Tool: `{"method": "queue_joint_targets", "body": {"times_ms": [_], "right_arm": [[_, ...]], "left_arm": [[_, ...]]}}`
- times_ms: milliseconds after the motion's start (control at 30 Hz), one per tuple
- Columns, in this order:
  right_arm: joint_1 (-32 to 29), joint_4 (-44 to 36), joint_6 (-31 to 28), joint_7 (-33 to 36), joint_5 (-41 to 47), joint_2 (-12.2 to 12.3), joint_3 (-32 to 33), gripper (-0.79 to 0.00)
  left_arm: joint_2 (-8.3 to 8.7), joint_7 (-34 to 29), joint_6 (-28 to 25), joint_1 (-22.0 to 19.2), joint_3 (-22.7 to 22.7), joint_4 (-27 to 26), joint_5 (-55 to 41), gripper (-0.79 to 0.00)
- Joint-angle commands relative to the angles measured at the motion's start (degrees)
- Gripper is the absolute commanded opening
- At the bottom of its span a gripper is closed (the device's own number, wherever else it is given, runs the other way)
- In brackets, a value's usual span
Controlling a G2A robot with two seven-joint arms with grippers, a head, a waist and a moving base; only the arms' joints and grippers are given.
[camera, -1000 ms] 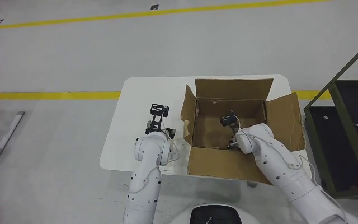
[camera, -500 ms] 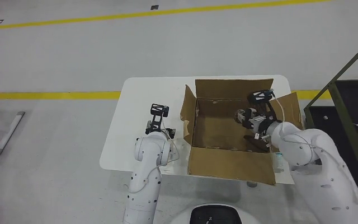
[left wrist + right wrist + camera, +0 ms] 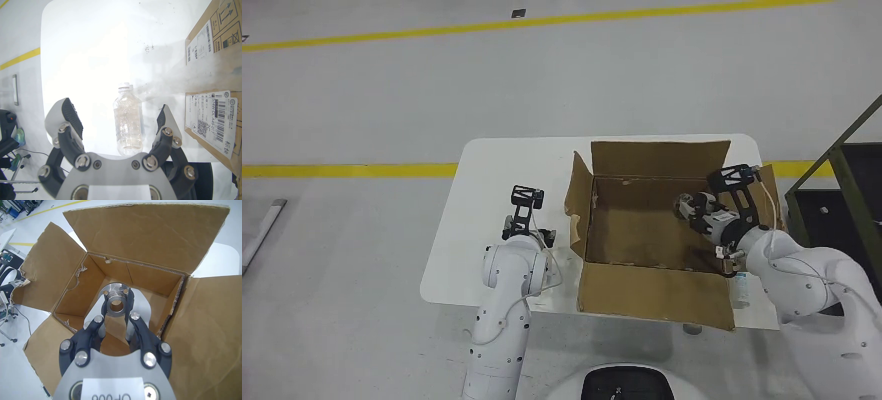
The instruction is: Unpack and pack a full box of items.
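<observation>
Slippage is the main worry. The right gripper (image 3: pixel 116 306) has its jaws drawn in tight on the short hub of a steel flange (image 3: pixel 115 288) and holds it in the air over the open cardboard box (image 3: pixel 147 275), near the box's right wall as the top view shows it. The metal looks smooth and heavy, and the fingers meet only a narrow band of the hub, so the part could probably pivot or drop back into the box if the arm jerks. The wide disc could also catch on the raised right flap (image 3: pixel 754 205) when it is carried outward.

The left gripper (image 3: pixel 116 111) hangs over the table (image 3: pixel 94 47) just beside the box's left wall. Its jaws are spread wide with nothing between them. Below it a clear plastic bottle (image 3: pixel 128 125) lies on its side. Being round and light, the bottle would likely roll if a finger nudged it off-centre.
</observation>
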Motion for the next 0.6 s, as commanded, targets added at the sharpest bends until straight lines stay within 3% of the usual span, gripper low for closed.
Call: {"method": "queue_joint_targets", "body": {"times_ms": [0, 167, 367, 567], "right_arm": [[0.0, 0.0, 0.0, 0.0, 0.0, 0.0, 0.0, -0.785], [-0.5, -1.6, 0.2, -5.2, 1.8, 0.1, 3.2, -0.785], [-0.6, -6.4, 2.3, -9.5, 4.7, 1.0, 15.7, -0.785], [-3.2, -5.6, 2.6, -7.1, 4.0, 2.0, 27.2, -0.785]], "left_arm": [[0.00, 0.0, 0.0, 0.0, 0.0, 0.0, 0.0, 0.000], [0.00, 0.0, 0.0, 0.0, 0.0, 0.0, 0.0, 0.000], [0.00, 0.0, 0.0, 0.0, 0.0, 0.0, 0.0, 0.000], [0.00, 0.0, 0.0, 0.0, 0.0, 0.0, 0.0, 0.000]]}}
